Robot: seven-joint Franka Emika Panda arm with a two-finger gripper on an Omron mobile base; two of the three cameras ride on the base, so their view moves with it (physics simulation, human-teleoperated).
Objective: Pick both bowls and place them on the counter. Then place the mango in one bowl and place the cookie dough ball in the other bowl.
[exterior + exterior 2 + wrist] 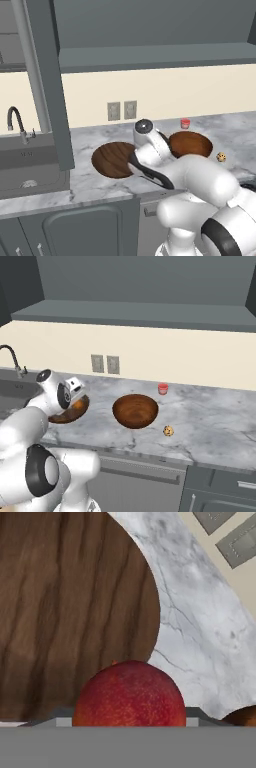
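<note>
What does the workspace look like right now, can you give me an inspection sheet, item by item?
Surface: marble counter, both bowls standing on it.
Job's things: wide dark brown bowl at left, holding nothing that I can see; deeper reddish-brown bowl to its right, also holding nothing; mango close in front of the hand camera, over the dark bowl's rim; cookie dough ball on the counter right of the reddish bowl.
Clutter: small red cylindrical object near the wall.
Pincer: fingers closed on the mango.
Cables: nothing seen.
Surroundings: sink with faucet at left, wall outlets, upper cabinets.
</note>
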